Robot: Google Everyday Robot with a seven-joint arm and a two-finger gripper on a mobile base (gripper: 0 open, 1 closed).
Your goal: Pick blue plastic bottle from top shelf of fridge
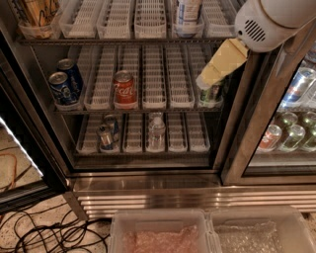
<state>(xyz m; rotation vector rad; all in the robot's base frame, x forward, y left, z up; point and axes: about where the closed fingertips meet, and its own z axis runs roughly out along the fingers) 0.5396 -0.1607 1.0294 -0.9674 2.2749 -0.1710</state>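
1. The arm (pixel 289 14) enters from the upper right corner of the view, ending in a white rounded casing with a small vent grille (pixel 255 30) (its slots face the camera).
2. From that casing the pale yellow gripper (pixel 211 76) slants down and to the left.
3. Its tip sits right of centre, in the upper half of the view.

Bottle (pixel 187 13) stands on top shelf (pixel 116 22) in fridge (pixel 148 191); gripper (pixel 208 78) hangs at its 5 o'clock, before middle shelf (pixel 157 84).
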